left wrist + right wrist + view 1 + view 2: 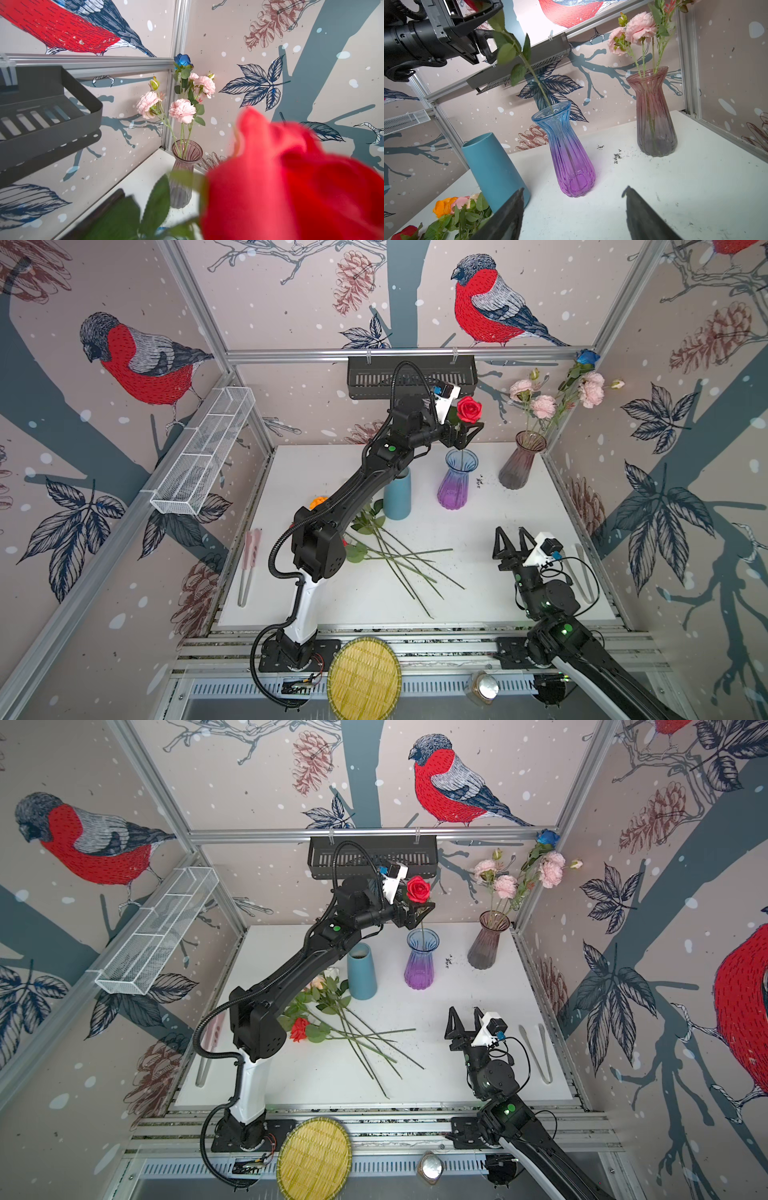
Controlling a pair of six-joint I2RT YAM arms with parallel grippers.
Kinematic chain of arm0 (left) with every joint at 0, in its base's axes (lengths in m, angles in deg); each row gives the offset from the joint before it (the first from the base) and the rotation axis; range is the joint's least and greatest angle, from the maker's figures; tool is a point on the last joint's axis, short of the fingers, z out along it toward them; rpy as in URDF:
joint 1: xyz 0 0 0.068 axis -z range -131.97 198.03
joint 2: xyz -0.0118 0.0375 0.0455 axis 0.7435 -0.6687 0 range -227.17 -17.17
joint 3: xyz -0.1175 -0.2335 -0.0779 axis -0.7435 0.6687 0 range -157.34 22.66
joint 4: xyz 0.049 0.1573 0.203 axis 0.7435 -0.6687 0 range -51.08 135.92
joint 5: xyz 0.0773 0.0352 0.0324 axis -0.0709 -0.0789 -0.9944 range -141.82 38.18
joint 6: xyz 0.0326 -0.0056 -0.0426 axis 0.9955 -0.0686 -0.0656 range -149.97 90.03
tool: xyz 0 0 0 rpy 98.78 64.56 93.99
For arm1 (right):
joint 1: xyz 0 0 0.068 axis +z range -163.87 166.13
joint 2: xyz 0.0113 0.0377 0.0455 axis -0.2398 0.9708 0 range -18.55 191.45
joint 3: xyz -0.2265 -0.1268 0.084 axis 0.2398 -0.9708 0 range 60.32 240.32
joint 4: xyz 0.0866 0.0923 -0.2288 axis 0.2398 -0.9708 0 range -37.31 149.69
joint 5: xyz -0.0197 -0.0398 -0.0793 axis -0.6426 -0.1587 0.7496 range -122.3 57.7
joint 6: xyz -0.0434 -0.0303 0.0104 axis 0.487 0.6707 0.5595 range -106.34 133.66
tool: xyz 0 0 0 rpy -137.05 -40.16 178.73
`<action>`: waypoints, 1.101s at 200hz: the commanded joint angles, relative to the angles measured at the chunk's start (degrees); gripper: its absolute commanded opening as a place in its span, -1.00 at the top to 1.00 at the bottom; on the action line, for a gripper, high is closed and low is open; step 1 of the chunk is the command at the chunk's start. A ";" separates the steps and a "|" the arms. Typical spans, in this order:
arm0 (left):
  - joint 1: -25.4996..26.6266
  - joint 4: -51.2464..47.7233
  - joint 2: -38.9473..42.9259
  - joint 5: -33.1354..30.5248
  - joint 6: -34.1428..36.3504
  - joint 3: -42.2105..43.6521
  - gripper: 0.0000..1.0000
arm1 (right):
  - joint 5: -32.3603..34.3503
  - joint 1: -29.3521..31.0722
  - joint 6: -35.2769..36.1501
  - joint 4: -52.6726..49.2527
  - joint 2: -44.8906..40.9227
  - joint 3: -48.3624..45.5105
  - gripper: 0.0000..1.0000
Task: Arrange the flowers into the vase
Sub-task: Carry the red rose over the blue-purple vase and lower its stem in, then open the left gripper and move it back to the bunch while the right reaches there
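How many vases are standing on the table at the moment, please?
3: a solid blue vase beside the left arm, a blue-to-purple glass vase mid-table holding the red rose's stem, and a smoky pink glass vase in the far right corner.

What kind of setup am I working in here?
Most likely a staged robot test cell, not a home or shop: aluminium-framed walls papered with bird prints, a white table, two arms on a front rail, and vases with artificial flowers.

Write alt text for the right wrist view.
A red rose's leafy stem stands in a blue-to-purple glass vase, with the left end effector open beside it. A teal vase stands empty nearby, a smoky pink vase holds pink carnations, and more loose flowers lie on the white table.
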 commanded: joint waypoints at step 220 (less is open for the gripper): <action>-1.07 27.94 52.18 -8.47 -3.12 66.95 -0.90 | -8.22 -0.86 -0.01 12.17 16.93 -3.04 -0.52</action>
